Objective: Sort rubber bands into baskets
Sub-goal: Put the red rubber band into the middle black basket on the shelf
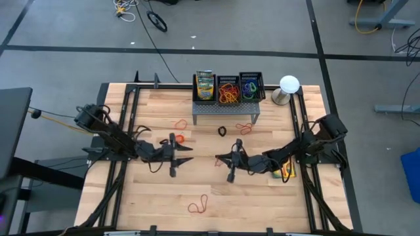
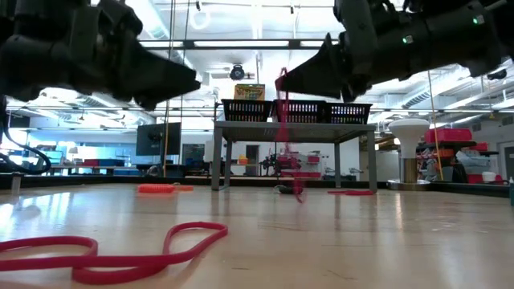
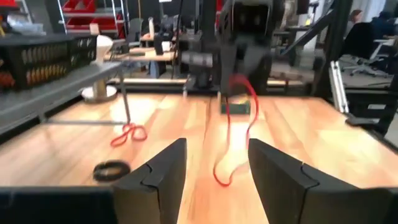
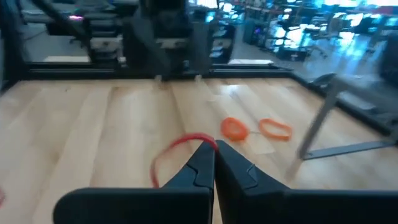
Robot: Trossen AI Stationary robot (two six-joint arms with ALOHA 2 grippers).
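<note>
Red rubber band (image 2: 112,253) lies nearest on table; right gripper (image 4: 214,163) pinched shut on dangling red band (image 2: 287,128); left gripper (image 3: 214,171) open, empty, facing it.

Table (image 1: 262,203): pale wood planks, smooth, faint sheen. Stand (image 1: 226,109): grey perforated metal, matt. Baskets (image 1: 251,86): black mesh, matt. Rubber bands (image 1: 198,206): thin rubber loops, smooth, dull; red band (image 4: 177,149) nipped in right gripper (image 4: 213,163), looks soft, limp. Gripper fingers (image 3: 166,171): dark plastic, matt, smooth. Crayon box (image 1: 205,85): printed card, slightly glossy. Floor (image 1: 230,26): grey, smooth.
</note>
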